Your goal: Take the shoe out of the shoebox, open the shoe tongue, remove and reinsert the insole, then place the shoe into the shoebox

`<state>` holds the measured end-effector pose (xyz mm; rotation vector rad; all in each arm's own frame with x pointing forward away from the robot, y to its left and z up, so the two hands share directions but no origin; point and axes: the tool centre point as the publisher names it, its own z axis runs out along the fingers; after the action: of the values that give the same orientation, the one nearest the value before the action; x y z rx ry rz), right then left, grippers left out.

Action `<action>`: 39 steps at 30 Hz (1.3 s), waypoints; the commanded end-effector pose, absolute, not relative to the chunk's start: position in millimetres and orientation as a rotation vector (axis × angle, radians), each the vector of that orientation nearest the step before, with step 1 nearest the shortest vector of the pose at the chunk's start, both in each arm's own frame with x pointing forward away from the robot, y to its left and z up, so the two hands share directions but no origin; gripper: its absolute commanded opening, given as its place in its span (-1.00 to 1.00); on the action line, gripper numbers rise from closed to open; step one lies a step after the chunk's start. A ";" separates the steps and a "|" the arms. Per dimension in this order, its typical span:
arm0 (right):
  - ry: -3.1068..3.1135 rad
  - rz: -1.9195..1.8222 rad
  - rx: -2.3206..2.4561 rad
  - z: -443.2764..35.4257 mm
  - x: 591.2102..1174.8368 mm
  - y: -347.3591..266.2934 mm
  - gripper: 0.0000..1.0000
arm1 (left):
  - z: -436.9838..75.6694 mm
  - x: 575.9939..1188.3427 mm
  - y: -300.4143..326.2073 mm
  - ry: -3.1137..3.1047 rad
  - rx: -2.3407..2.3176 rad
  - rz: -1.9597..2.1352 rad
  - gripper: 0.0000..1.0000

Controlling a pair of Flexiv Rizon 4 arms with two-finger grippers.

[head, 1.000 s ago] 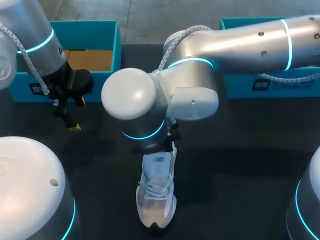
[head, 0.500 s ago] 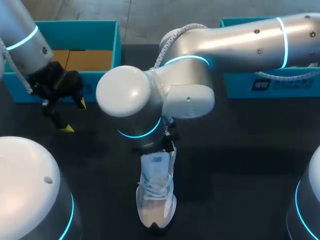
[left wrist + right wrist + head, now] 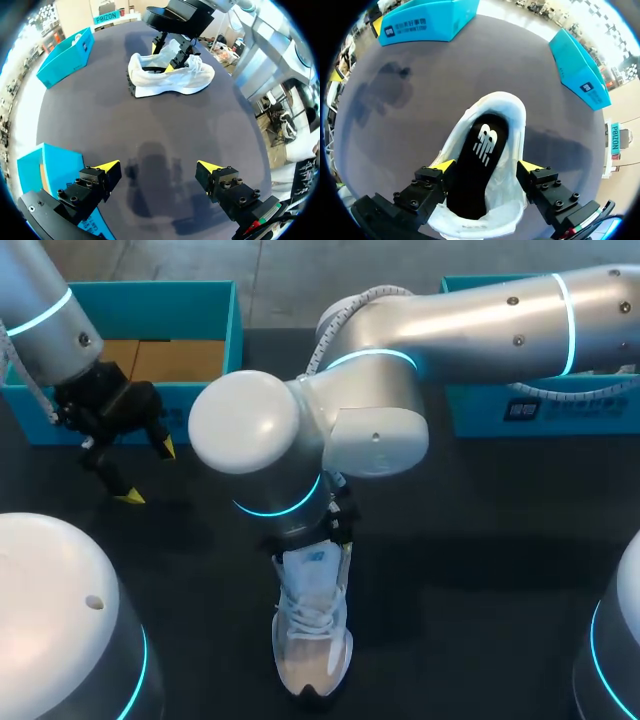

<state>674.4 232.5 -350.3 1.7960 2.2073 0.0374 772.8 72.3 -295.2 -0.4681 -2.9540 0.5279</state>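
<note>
Right wrist view: the right gripper [image 3: 486, 165] is letting go of the shoe [image 3: 516, 135], one finger at each side of the upper at the opening, opened well apart. The black insole [image 3: 480, 150] lies inside, between and ahead of the fingers. Its end nearest the wrist runs out of sight, so we cannot tell whether it is fully seated. Head view has the shoe resting on the table [image 3: 480, 570] under this gripper, toe pointing away from the shoebox [image 3: 170, 310]. The left gripper [image 3: 159, 167] is wide open and empty over bare table, with the shoebox's corner just beside one finger. We judge the insole step done and the return to the box next. Risks:

1. The next hold may be on soft sidewalls, so on lifting the shoe may swing toe-down or slip out.
2. The squeeze could buckle the upper and ride the insole up.
3. The left gripper hangs near the shoebox, on the likely path, so the arms could meet unless it clears.
4. A tilted shoe may catch the box wall.
5. A second teal box [image 3: 475, 415] lies to the right gripper's other side and could be taken for the target.
</note>
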 end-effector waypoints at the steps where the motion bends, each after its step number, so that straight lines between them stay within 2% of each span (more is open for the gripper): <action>1: 1.774 0.147 2.240 -352.5 666.6 235.0 0.62 | -295.0 773.3 67.7 -2.946 -0.515 0.524 1.00; 18: 1.737 0.147 2.283 -350.4 660.6 237.3 0.63 | -289.9 773.0 64.2 -2.885 -0.665 0.667 1.00; 24: 1.719 0.148 2.287 -345.8 660.2 238.6 0.86 | -290.1 774.3 63.4 -2.883 -0.675 0.663 1.00; 33: 1.731 0.155 2.296 -343.8 665.1 243.0 0.77 | -290.7 776.1 64.0 -2.887 -0.670 0.651 1.00; 36: 1.736 0.139 2.308 -343.7 665.2 243.7 0.82 | -291.2 777.1 64.4 -2.888 -0.665 0.647 1.00; 39: 1.732 0.126 2.325 -345.7 663.9 244.0 1.00 | -291.6 777.8 64.7 -2.892 -0.659 0.643 1.00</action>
<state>667.8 241.1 -340.6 1.8404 2.2284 0.0363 777.3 64.7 -290.5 -0.6607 -2.8901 0.6458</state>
